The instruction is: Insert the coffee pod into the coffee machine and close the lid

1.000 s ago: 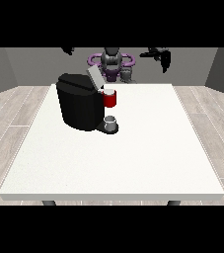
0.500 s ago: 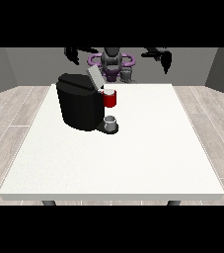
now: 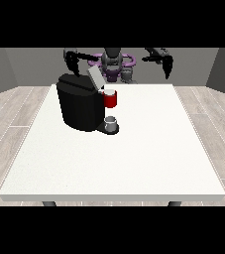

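Starting the reach, by the look of it, with nothing yet grasped. Hung both hands in the air beyond the far edge of the table [image 3: 193,163]: hand at the view's left [image 3: 73,60] and hand at the view's right [image 3: 166,63], fingers drooped and relaxed, closed on nothing. Stood the black coffee machine [image 3: 80,106] below and in front of the left-side fingers, with its lid [image 3: 94,78] tipped up near them and a red thing at the machine [image 3: 111,99] under that lid. Showed a grey thing [image 3: 111,123] on the machine's base, well below and forward of both sets of fingers. Could not tell it for the coffee pod, so left the pod's place unsaid.

Needed, as a judgement, to settle first which thing was the pod. Called then for bringing the nearer fingers down from above, clear of the raised lid, so as not to knock it shut before loading. Wanted a pinch at the pod's sides, kept upright on the way to the machine.
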Robot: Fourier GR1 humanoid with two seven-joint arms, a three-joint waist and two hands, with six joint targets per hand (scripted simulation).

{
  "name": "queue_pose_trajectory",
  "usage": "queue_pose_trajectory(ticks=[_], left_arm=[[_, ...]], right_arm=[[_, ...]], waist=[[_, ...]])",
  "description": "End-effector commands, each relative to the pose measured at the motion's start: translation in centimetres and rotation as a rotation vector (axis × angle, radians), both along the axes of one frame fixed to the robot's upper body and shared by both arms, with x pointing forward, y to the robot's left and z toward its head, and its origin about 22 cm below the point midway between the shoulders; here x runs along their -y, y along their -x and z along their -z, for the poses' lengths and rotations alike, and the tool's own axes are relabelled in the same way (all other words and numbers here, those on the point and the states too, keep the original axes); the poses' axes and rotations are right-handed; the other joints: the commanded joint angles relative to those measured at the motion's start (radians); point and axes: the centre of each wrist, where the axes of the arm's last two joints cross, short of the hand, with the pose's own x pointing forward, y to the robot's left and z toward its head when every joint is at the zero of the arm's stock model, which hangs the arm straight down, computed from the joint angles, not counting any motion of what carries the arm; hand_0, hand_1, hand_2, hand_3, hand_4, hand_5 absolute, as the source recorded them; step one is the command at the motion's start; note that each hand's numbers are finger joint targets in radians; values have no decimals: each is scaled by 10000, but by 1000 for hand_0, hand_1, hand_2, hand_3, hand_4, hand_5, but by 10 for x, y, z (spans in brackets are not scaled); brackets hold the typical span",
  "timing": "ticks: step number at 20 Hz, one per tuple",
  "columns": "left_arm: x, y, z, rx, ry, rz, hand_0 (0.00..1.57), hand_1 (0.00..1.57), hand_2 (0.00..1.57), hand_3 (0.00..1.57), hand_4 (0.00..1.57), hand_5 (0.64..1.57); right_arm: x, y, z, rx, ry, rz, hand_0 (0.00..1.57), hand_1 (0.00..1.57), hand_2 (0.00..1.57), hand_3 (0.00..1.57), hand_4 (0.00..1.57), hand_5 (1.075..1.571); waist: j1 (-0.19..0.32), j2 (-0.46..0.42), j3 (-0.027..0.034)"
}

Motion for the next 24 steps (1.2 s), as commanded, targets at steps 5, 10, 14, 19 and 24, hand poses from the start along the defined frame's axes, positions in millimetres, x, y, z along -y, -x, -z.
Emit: queue_pose_trajectory(ticks=[5, 10, 14, 19, 24], left_arm=[[-14, 10, -4, 635, 53, -255, 0, 0, 0, 0, 0, 1571], [-15, 13, -15, 555, -12, -132, 0, 0, 0, 0, 0, 1571], [-5, 8, -17, 1027, -41, -208, 0, 0, 0, 0, 0, 1571], [-10, 8, -29, 646, -182, -508, 0, 0, 0, 0, 0, 1571], [1, 23, -11, 518, -152, -70, 0, 0, 0, 0, 0, 1571]], right_arm=[[-21, -19, -7, 242, 294, -347, 0, 0, 0, 0, 0, 1571], [-20, -32, -17, 321, 477, -545, 0, 0, 0, 0, 0, 1571], [-10, -41, -23, 728, 587, -474, 0, 0, 0, 0, 40, 1571], [-37, -38, -11, 372, 705, -721, 0, 0, 0, 0, 0, 1571], [-29, -48, -24, 496, 617, -568, 0, 0, 0, 0, 0, 1571]], waist=[[-220, 598, -1], [-22, 569, 0], [-93, 1025, 0], [5, 739, 0], [362, 711, 0]])
